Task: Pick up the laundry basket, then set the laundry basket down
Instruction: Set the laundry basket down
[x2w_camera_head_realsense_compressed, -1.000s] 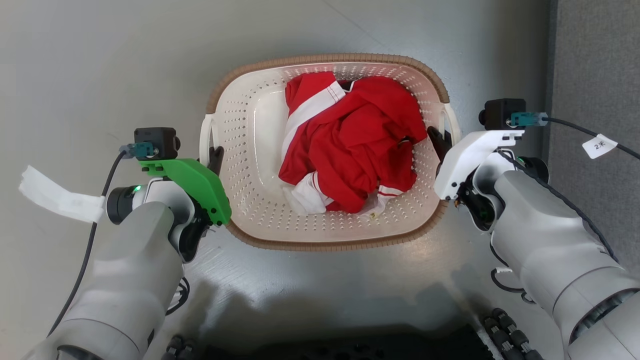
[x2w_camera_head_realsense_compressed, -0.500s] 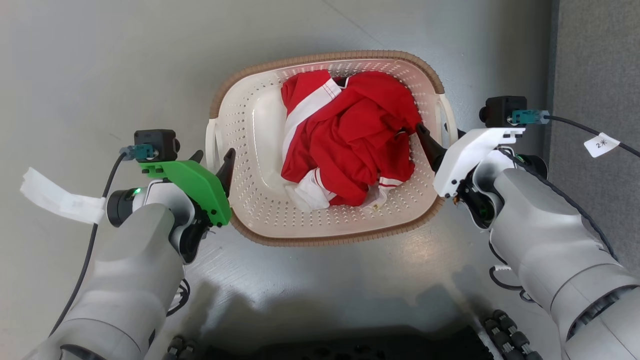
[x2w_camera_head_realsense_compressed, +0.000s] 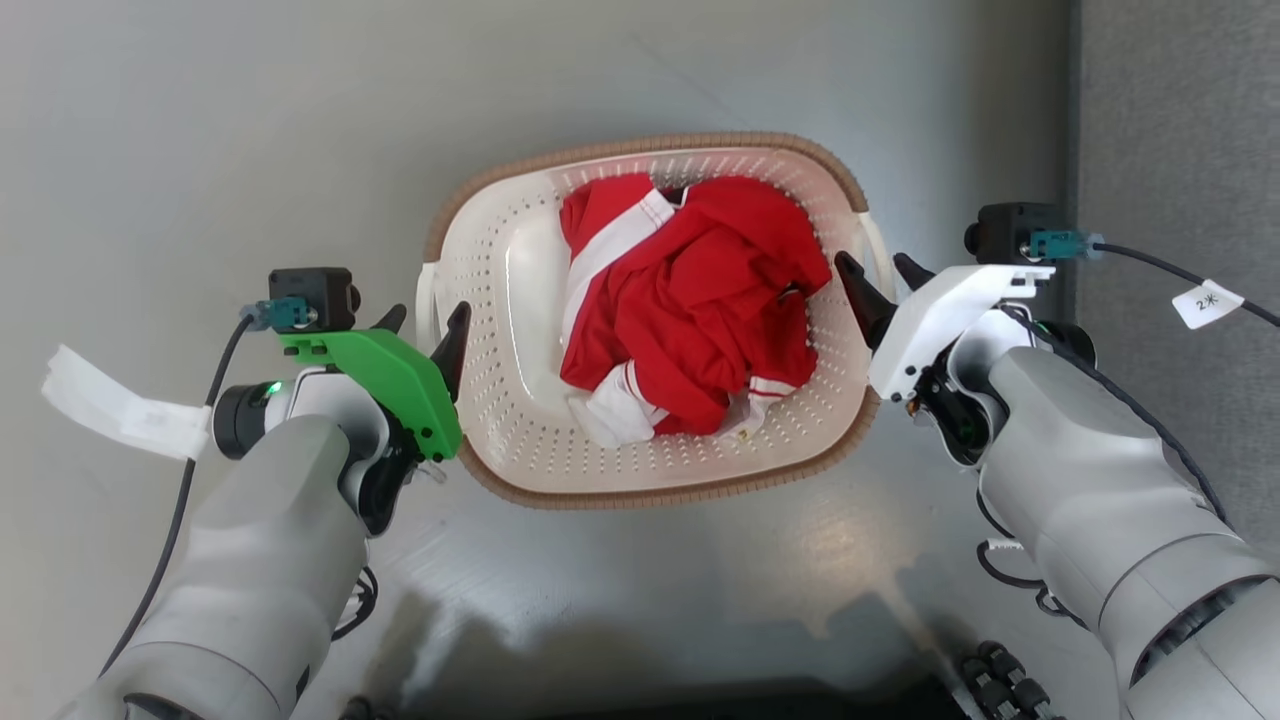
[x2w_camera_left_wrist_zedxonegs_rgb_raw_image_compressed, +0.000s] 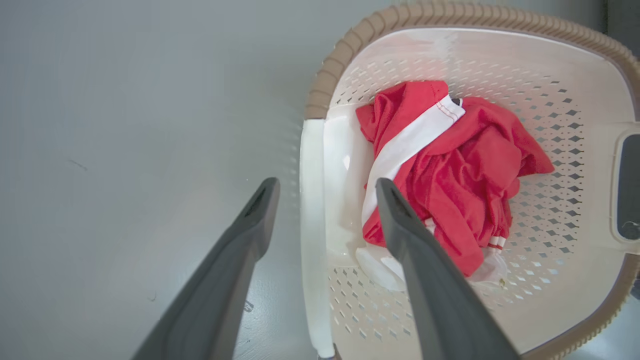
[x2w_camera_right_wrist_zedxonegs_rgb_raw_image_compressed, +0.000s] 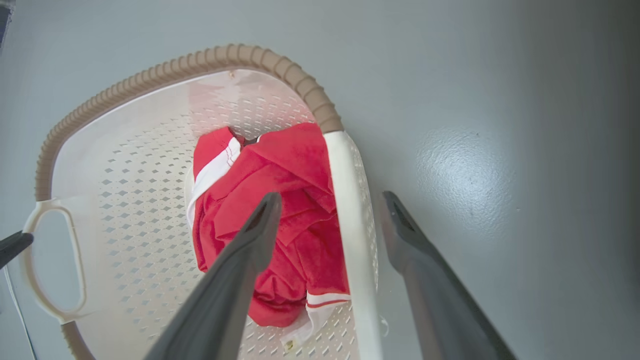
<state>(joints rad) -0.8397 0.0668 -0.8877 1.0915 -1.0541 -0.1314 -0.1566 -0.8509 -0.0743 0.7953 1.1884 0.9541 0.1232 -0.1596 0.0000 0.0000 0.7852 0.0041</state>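
the basket (x2w_camera_head_realsense_compressed: 500, 300) sits on the smooth, faintly glossy grey floor (x2w_camera_head_realsense_compressed: 200, 150), straight ahead of the robot and between its two arms. it is a rounded rectangle of cream-white plastic. the walls and bottom are pierced with rows of small diamond holes, and a smooth unpierced patch lies on the bottom near the left end. a brown ribbed rim (x2w_camera_head_realsense_compressed: 640, 495), moulded to look woven, runs along the long sides and around the corners. each short end breaks into a plain white loop handle.

a crumpled red garment (x2w_camera_head_realsense_compressed: 690, 320) of soft knit cloth lies inside, towards the right half. it has a broad white band and white cuffs edged with thin red stripes.

the left gripper (x2w_camera_head_realsense_compressed: 428, 315) has its fingers spread wide and holds nothing. in the left wrist view the left handle (x2w_camera_left_wrist_zedxonegs_rgb_raw_image_compressed: 311, 225) runs up between the two dark, tapering, matte fingers, one over bare floor and the other over the basket's inside. no contact with the handle shows.

the right gripper (x2w_camera_head_realsense_compressed: 870, 262) is likewise spread and empty. in the right wrist view the right handle (x2w_camera_right_wrist_zedxonegs_rgb_raw_image_compressed: 352, 240) stands between its fingers, one above the red cloth and the other above the floor.

a darker, coarse-textured grey strip (x2w_camera_head_realsense_compressed: 1180, 120) borders the floor on the right.
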